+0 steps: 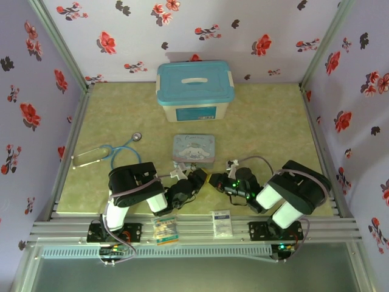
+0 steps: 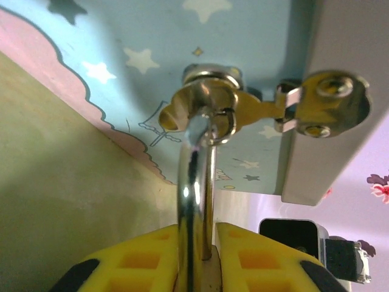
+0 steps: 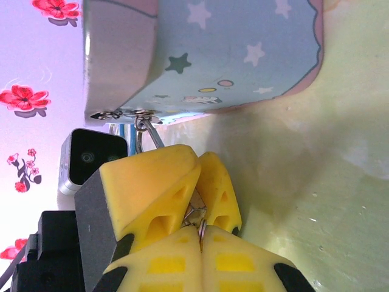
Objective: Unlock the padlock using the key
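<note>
Where the two arms meet low over the table (image 1: 273,121), just in front of a tin (image 1: 194,149), the padlock (image 2: 196,188) shows mostly as a bright, curved silver shackle, with a sliver of dull brass body low between yellow fingers. The left claw (image 2: 196,243) is closed on the padlock, one ribbed yellow finger pressed to each side of it. The right claw (image 3: 200,243) faces it from the other side, its fingertips shut tight on the key (image 3: 200,230). The key is a thin dark metal sliver poking out of the seam between them toward the left claw's fingers. Whether its tip reaches the keyhole cannot be told. The padlock's long axis runs from the left claw straight away to the tin. Its body is nearest the claw and its shackle end farthest, hooked through a small ring on the tin's gold-coloured latch (image 2: 243,109). The tin has a pale blue side with white stars and a pink cloud edge, and rests flat on the table. Left of it lies a stethoscope (image 1: 109,152). Farther back stands a white box (image 1: 194,91) with a blue lid.
</note>
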`<state>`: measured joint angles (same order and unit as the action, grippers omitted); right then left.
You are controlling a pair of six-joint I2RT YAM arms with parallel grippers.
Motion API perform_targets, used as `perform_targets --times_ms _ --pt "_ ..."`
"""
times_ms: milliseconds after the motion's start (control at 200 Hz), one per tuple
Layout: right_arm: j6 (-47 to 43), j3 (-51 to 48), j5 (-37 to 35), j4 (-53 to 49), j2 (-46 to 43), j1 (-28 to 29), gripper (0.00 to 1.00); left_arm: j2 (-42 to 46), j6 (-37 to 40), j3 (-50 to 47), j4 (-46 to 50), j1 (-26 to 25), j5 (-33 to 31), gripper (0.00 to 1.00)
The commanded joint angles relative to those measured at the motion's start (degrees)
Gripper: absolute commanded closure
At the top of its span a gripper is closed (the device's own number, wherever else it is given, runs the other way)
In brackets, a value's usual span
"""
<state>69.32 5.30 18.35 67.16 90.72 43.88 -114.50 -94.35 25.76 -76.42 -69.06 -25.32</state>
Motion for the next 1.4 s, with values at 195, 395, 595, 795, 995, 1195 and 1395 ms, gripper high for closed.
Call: perform_targets --times_ms 195,395,595,795,995,1195,1395 --pt "9.3 0.8 0.6 7.7 2.9 -0.3 1.0 1.5 2.2 -2.2 1.5 0.3 1.0 0.56" --pt "9.6 0.2 0.8 9.9 5.0 -0.3 1.0 3.3 3.2 -4.5 1.6 1.0 -0.7 0.54" --pt "9.6 -0.2 1.0 10.8 5.5 -0.3 1.0 4.0 5.0 -5.4 1.6 1.8 -1.3 0.7" --pt "9.6 0.4 1.6 9.8 4.7 -0.2 1.0 3.8 6.1 -4.7 1.6 2.0 -0.4 0.85" --pt "5.7 1.7 -0.8 -2.9 -1.2 0.5 1.0 3.8 5.4 -4.1 1.6 1.8 0.2 0.91" --pt "0.8 4.7 4.2 -15.8 -10.9 -2.0 0.64 4.4 5.3 -4.7 1.7 1.8 -0.3 0.96" --pt "-28.9 19.5 -15.7 -80.5 -30.7 -2.1 0.51 3.9 3.9 -5.4 2.0 1.8 -1.1 1.0"
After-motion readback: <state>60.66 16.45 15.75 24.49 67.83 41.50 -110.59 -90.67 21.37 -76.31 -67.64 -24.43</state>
